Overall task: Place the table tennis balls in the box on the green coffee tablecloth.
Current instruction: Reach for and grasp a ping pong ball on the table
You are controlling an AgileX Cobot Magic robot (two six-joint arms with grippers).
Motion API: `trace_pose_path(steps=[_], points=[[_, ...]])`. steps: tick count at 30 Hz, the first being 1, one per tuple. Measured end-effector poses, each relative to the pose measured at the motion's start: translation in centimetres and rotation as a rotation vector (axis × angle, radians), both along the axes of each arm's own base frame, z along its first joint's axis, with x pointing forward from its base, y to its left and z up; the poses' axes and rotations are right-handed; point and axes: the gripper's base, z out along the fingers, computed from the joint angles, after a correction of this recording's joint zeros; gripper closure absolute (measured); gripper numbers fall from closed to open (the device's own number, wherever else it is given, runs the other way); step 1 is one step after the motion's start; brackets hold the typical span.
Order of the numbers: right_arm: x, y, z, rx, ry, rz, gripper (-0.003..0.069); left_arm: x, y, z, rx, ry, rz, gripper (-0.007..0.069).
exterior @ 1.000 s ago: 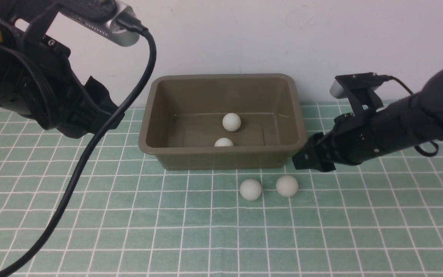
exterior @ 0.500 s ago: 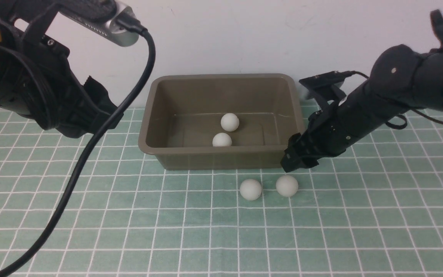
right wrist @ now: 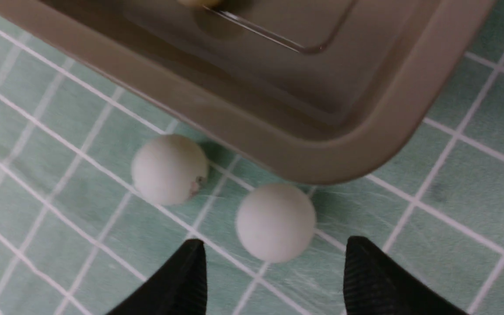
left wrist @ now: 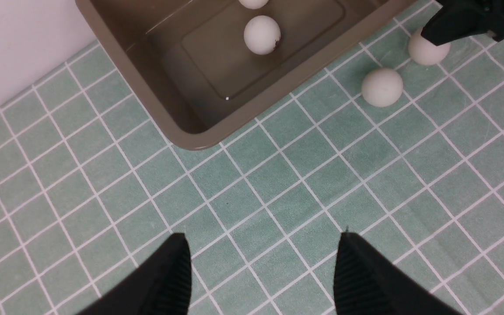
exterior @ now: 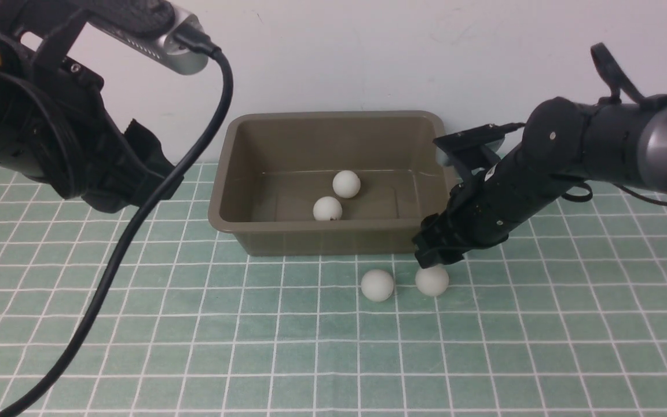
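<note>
Tablecloth [exterior: 194, 347], green-gridded, meets plain white wall [exterior: 339, 52].

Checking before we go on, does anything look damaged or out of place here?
Nothing is spilled or askew. Only small blemishes: a dark speck on the nearer ball in the box, and a small mark on the left ball on the tablecloth.

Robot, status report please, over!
Left gripper open. Right gripper open over one small white ball on teal checked cloth. Two balls in olive-brown plastic box, two outside. Nothing blocking.
</note>
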Motion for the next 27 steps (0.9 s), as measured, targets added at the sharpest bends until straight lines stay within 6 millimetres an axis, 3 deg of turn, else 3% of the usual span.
trace_pose_path(steps=[27], points=[[0.22,-0.15,-0.34,-0.020,-0.004,-0.014,0.0270,-0.02,0.01,-0.02,0.000,0.004,0.001,0.0230]])
